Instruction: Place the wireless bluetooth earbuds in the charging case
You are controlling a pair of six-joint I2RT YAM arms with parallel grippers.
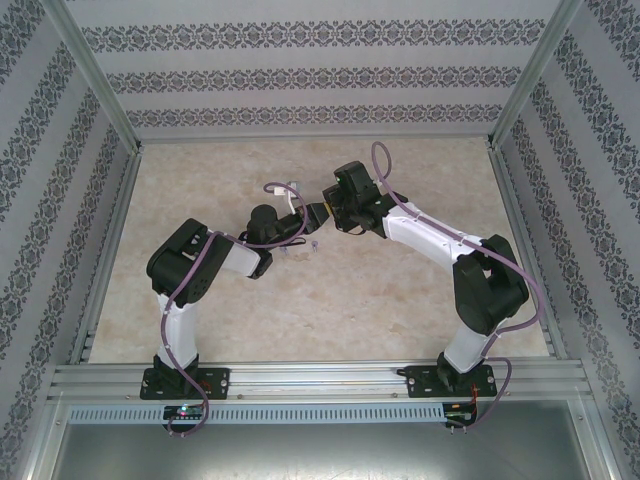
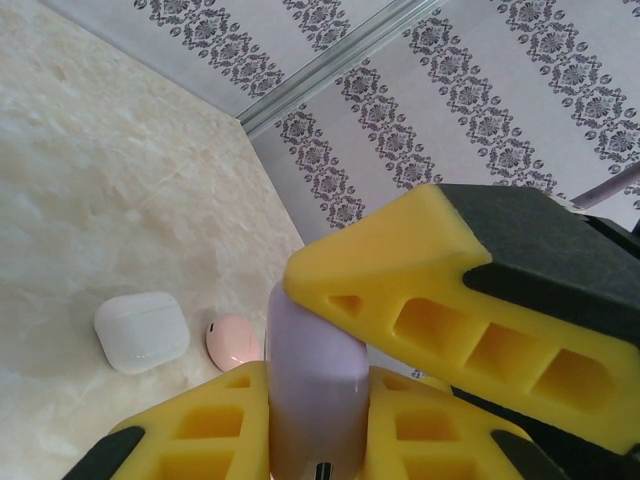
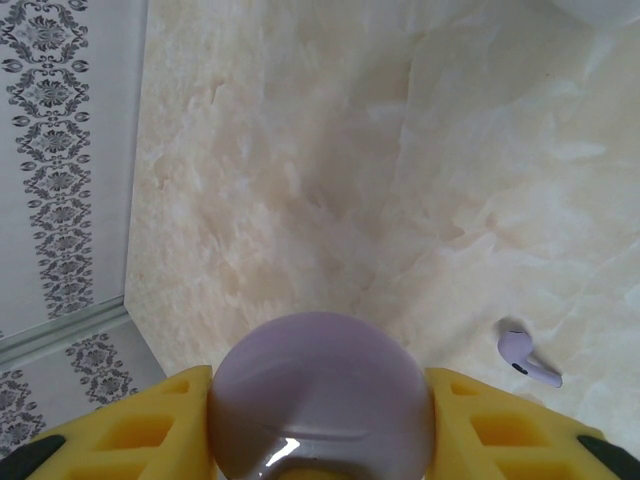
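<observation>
Top cam, fixed high at the near edge, looks down on the whole table (image 1: 330, 310). Left wrist cam, v. close, faces out toward the corner walls (image 2: 470, 120). Right wrist cam tilts down at the tabletop, and both wrist cams share the lilac case (image 2: 315, 400) (image 3: 320, 400).

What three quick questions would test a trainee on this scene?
1. True or false: the purple case lies free on the table, with no gripper on it.
2. Which two other cases sit on the table in the left wrist view? A) white and pink B) white and black C) two pink
3. Fill in: the loose earbud on the table is ____ in colour.

Key
1. False: the left gripper and the right gripper both clamp it.
2. A: the white case and the pink case.
3. Purple.
</observation>
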